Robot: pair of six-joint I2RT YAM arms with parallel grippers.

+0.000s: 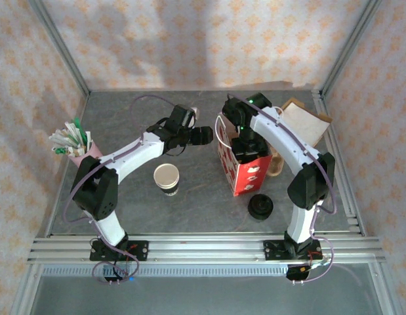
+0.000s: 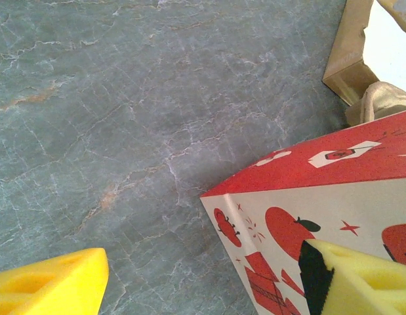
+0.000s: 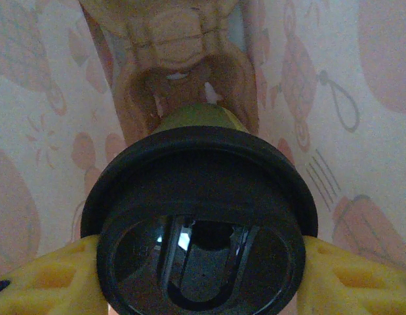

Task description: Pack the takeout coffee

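The takeout coffee (image 3: 199, 223) faces the right wrist camera with its round black lid, and a strip of olive-brown wall (image 3: 196, 118) shows behind it. My right gripper (image 3: 201, 279) is shut on it, one yellow pad on each side of the lid. It is held down inside the red-and-white paper bag (image 1: 245, 172), whose pale inner walls (image 3: 334, 72) surround the cup. From above, the right gripper (image 1: 245, 146) reaches into the bag's mouth. My left gripper (image 1: 203, 136) stands open beside the bag's left wall (image 2: 307, 216), with nothing between its fingers (image 2: 52, 282).
A lidless paper cup (image 1: 166, 177) stands left of the bag. A stack of black lids (image 1: 260, 207) lies in front of it. A pink cup of sachets and sticks (image 1: 75, 141) is far left. A brown cardboard box stands at the back right.
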